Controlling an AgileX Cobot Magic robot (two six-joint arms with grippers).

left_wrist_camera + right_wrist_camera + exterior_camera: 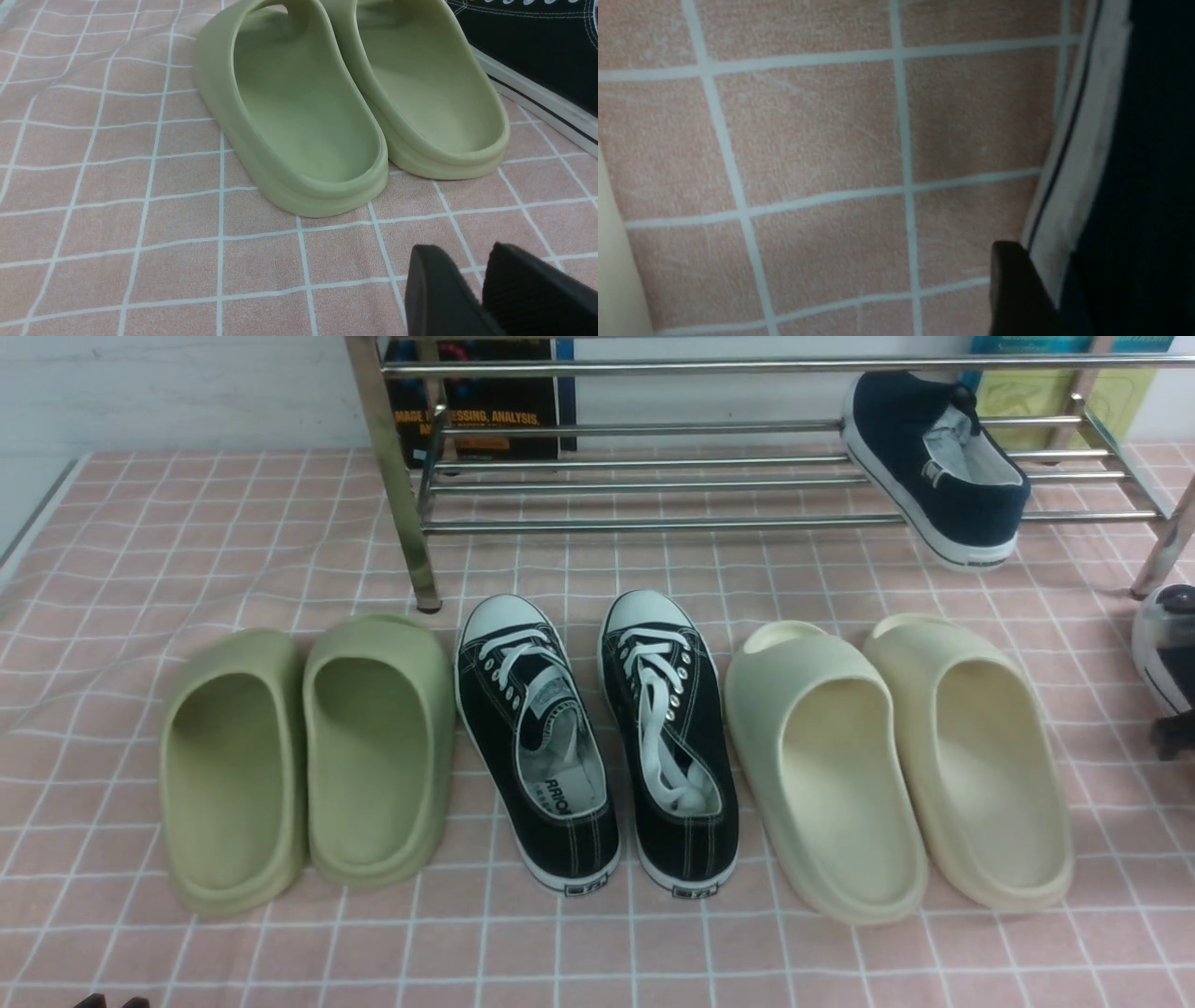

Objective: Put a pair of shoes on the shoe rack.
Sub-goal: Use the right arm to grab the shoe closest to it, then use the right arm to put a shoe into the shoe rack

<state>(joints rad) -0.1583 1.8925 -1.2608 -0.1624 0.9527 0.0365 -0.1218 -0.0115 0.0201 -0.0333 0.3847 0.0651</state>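
The shoe rack (686, 526) stood at the back of the tiled-pattern floor cover (308, 952). One navy shoe (952, 476) lay on its lower bars, toward the rack's right end, with its heel jutting out over the front bar. The other navy shoe (1172, 658), partly out of the front view, was in front of the rack's right leg. At that shoe, the right gripper (1043, 252) had a finger against or just beside the white sole; I could not tell whether it was pinching.

In front of the rack, from its left leg rightward, sat the green slippers (378, 859), the black lace-up sneakers (686, 849) and the cream slippers (854, 887). The left gripper (467, 249), farther from the rack than the green slippers, had its fingers spread slightly, holding nothing.
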